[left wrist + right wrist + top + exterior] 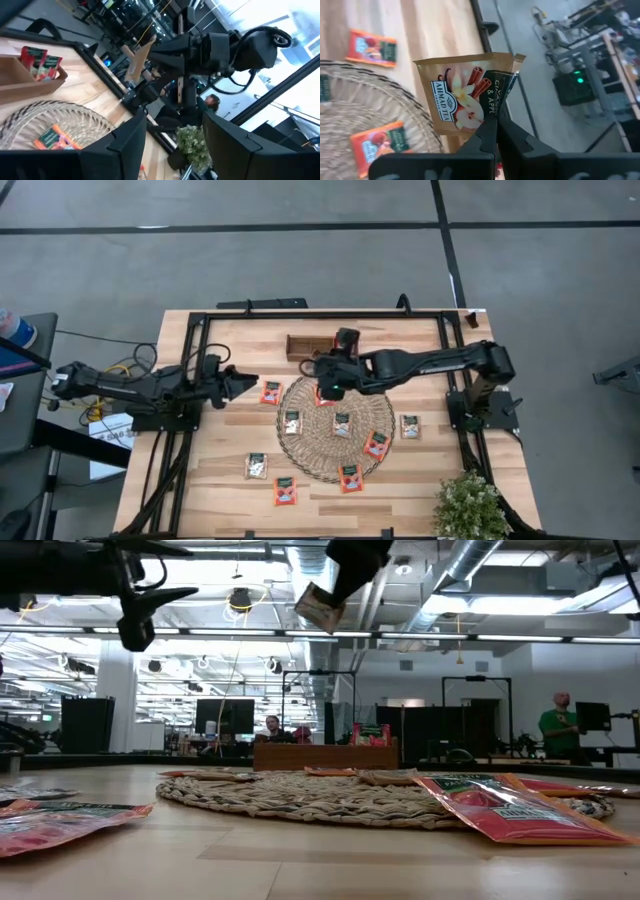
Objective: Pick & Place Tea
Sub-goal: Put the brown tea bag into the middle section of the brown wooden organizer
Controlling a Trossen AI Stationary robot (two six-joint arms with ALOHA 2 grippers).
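High view: the right arm reaches across the table, its right gripper (330, 385) above the far edge of the round woven mat (336, 462), near the wooden tray (300, 346). Right wrist view: the fingers (487, 137) are pinched tight on the lower edge of a beige tea packet (467, 92), vanilla and cinnamon printed on it, held upright clear of the mat. Low view: same packet (320, 608) hangs tilted in the air, well above the mat (330, 795). Left gripper (240, 380) hovers over bare wood on the left part of the table, just beside a red-orange packet (271, 392); left wrist view shows its fingers (127, 142) spread apart with nothing between them. Remaining tea: on the mat, two beige packets (292, 421) and (342, 424), plus red-orange ones (376, 445) and (350, 477), the latter at the near rim. Off the mat: a beige packet (410, 426) to the right, another beige one (257, 466) and a red-orange one (286, 491) near the front-left. Left wrist view shows red packets (40, 62) standing in the tray (25, 82). A potted plant (470, 505) sits at the front-right corner. People show in the room beyond, in the low view.
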